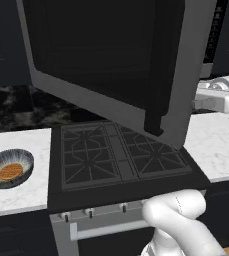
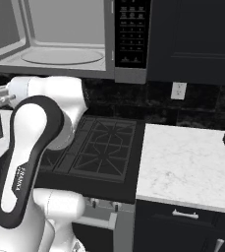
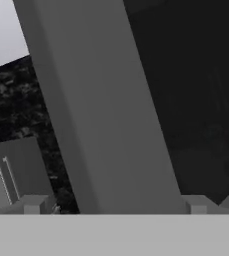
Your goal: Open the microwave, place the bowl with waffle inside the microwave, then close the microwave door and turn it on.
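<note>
At the microwave door's (image 1: 111, 60) edge, gripper (image 3: 114, 212) spread, empty; door could swing back; bowl (image 1: 8, 168) at 8 o'clock.

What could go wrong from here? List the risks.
1. The microwave door hangs swung out over the stove; the open tool sits right at the door's grey edge, so pulling away carelessly could knock it back toward shut.
2. The bowl with the waffle sits far left on the counter; the arm probably has to get around the door to reach it.

Flat, even rendered light, dim dark backgrounds, soft shadows, slightly coarse detail.
</note>
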